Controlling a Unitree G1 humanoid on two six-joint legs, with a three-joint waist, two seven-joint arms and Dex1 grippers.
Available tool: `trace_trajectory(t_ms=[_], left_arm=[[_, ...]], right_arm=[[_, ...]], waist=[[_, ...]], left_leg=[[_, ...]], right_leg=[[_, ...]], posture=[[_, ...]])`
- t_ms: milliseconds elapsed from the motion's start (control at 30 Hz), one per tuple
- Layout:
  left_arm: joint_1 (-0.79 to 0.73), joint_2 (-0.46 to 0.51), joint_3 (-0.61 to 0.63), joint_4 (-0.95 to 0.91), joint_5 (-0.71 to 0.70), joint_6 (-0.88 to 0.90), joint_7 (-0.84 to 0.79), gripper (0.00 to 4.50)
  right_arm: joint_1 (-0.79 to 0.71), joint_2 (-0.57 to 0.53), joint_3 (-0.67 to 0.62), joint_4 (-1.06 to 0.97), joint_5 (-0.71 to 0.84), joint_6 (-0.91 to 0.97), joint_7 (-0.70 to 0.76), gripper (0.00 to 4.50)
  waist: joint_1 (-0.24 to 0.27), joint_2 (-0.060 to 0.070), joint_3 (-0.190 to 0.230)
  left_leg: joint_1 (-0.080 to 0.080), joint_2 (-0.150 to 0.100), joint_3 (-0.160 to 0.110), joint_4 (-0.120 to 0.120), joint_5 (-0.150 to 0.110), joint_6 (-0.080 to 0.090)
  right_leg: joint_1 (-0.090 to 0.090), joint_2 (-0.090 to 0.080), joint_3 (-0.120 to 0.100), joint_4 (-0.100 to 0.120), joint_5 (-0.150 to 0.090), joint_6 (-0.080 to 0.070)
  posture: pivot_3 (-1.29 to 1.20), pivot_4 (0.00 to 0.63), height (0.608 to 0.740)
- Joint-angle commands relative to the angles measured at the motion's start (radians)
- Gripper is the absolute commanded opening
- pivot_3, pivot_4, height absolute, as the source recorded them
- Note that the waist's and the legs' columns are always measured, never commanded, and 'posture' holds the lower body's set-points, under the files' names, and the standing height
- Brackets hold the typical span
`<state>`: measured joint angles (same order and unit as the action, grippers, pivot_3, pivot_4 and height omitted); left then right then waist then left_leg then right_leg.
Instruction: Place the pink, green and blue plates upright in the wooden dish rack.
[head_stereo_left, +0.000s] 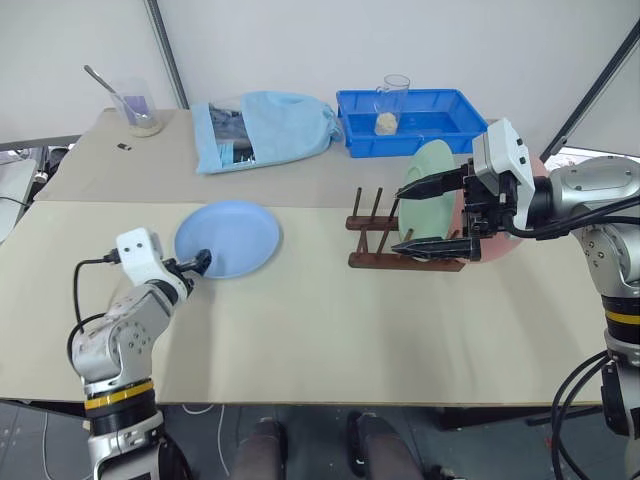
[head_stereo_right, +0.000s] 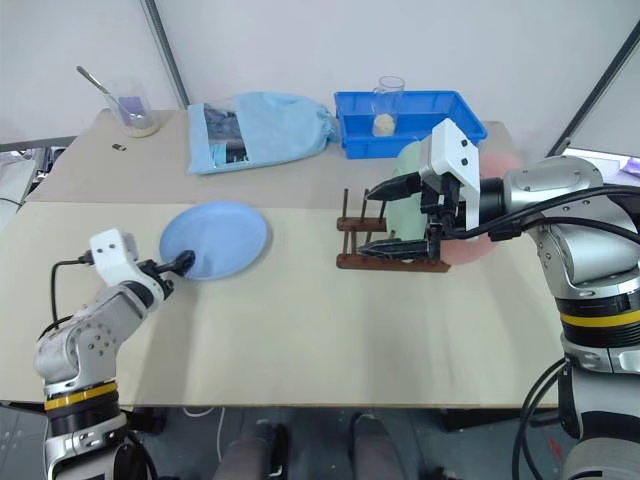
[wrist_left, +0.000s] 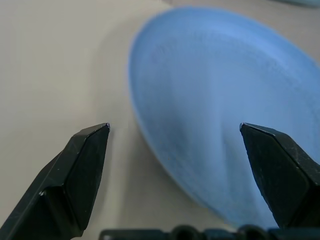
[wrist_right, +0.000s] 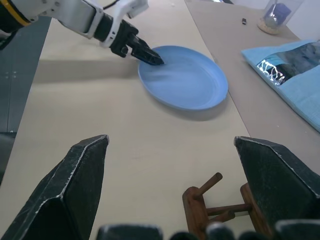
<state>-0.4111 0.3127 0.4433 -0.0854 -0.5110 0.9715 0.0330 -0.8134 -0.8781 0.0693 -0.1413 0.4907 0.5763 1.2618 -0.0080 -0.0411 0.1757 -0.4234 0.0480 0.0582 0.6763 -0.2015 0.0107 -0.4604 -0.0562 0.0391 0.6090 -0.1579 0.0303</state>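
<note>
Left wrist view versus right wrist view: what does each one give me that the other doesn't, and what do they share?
Left wrist alone: a close look at the open left jaws straddling the blue plate's near rim. Right wrist alone: the open right jaws, the left gripper seen from outside at that rim, an end of the wooden dish rack and a light blue cloth bag. Shared: the plate lying flat on the table.

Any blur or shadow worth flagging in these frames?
Left wrist view: the blue plate is soft, its far rim smeared, while the fingers stay crisp. Right wrist view: the plate casts a soft shadow on the table.
</note>
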Motion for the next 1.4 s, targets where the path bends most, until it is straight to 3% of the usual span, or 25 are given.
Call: trace_trajectory(t_ms=[33,200,233,400,567,900,1100,1400], left_arm=[[-0.040,-0.008,0.007,0.046,0.012,0.039,0.038,2.77],[-0.071,-0.026,0.009,0.076,0.013,0.047,0.062,0.38],[-0.076,-0.030,0.013,0.075,0.013,0.045,0.067,0.13],[-0.108,-0.052,0.055,0.028,-0.008,0.024,0.096,0.13],[-0.252,-0.095,0.071,-0.085,-0.049,0.101,0.180,0.13],[-0.483,-0.167,0.065,-0.116,-0.055,0.194,0.269,0.13],[-0.501,-0.183,0.088,-0.116,-0.051,0.213,0.291,0.13],[-0.515,-0.198,0.151,-0.120,-0.073,0.272,0.308,0.00]], right_arm=[[-0.019,-0.005,-0.014,-0.039,0.000,-0.004,-0.001,4.50],[-0.019,-0.004,-0.012,-0.052,-0.003,0.000,-0.009,4.50],[-0.018,-0.002,-0.009,-0.058,-0.007,-0.004,-0.011,4.50],[-0.028,0.027,0.010,-0.075,-0.037,-0.044,-0.027,4.50],[-0.077,0.131,0.099,-0.036,-0.174,-0.178,-0.095,4.50],[-0.251,0.394,0.377,0.336,-0.672,-0.573,-0.386,4.50],[-0.289,0.439,0.452,0.486,-0.857,-0.750,-0.498,4.50],[-0.284,0.499,0.456,0.588,-0.972,-0.839,-0.625,1.63]], waist=[[-0.002,0.000,0.000],[-0.003,0.000,0.000],[-0.002,0.000,0.000],[-0.004,0.000,0.000],[-0.004,-0.003,0.001],[-0.011,-0.004,0.001],[-0.008,-0.004,0.001],[-0.011,-0.004,0.001]], left_leg=[[0.000,0.000,0.000,0.000,0.000,0.000],[0.001,0.000,0.000,0.000,0.000,0.000],[0.001,0.000,0.000,0.001,0.000,0.000],[0.002,-0.001,0.000,0.001,0.000,-0.001],[0.001,0.000,-0.001,0.001,0.000,-0.001],[-0.001,-0.001,-0.001,0.000,0.001,-0.001],[-0.002,-0.002,-0.002,-0.003,0.001,-0.001],[-0.002,-0.002,-0.002,-0.003,0.001,-0.001]], right_leg=[[0.000,0.000,0.000,0.000,0.000,0.000],[0.001,0.000,0.000,0.001,0.000,0.000],[0.001,0.000,0.000,0.001,0.000,0.000],[0.001,-0.001,0.000,0.001,0.000,0.000],[0.001,0.000,0.000,0.002,0.001,0.000],[-0.001,0.000,0.000,0.000,0.007,0.004],[-0.002,0.000,0.000,0.000,0.008,0.000],[-0.002,0.000,0.000,0.000,0.008,0.000]], posture=[[0.00,0.150,0.720],[0.00,0.150,0.720],[0.00,0.150,0.720],[0.00,0.150,0.720],[0.00,0.150,0.720],[0.00,0.150,0.720],[0.00,0.150,0.720],[0.00,0.150,0.720]])
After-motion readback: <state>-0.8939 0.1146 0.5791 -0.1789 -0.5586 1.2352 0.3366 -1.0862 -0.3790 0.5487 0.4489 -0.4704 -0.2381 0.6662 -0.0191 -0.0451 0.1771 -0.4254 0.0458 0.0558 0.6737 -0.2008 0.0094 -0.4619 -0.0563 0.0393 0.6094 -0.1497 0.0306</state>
